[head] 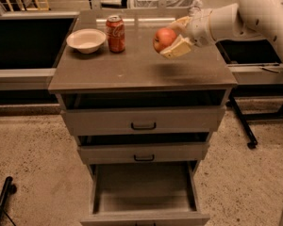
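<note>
Hand (172,39) clasps apple (163,38) above cabinet top (132,67).

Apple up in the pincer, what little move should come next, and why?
Probably a short move straight down. The pincer holds the apple in the air above the cabinet top, and its shadow falls on a bare patch just below. The can and bowl stand well apart from that patch, so nothing looks in the way.

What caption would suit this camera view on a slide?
Gripper holds an apple above the cabinet top, near a soda can and bowl.
</note>
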Available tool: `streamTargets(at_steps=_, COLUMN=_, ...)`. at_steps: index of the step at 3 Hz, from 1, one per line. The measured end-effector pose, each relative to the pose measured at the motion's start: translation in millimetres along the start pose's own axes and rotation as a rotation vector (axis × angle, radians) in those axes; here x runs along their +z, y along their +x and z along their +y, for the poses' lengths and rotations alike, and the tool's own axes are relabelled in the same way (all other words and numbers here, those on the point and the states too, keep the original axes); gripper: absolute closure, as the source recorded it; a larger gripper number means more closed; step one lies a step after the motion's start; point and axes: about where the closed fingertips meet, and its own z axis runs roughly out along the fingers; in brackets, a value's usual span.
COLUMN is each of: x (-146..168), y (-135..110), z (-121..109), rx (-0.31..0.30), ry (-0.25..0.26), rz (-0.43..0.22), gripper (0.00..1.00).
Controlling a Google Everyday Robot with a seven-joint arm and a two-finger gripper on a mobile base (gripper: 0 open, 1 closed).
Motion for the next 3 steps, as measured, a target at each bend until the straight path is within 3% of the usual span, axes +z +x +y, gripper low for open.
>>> streamTargets(at_steps=1, x=13, y=25, z=-8, rx=0.045, ry=-0.02, rz=0.089, gripper=0.86)
streamTargets(at_steps=2, x=19, y=48, z=-8, rx=0.098, ry=-0.034, rz=0.147, gripper=0.63)
streamTargets(at_steps=3, x=19, y=49, z=-8, rx=0.102, ry=-0.034, rz=0.149, gripper=0.4)
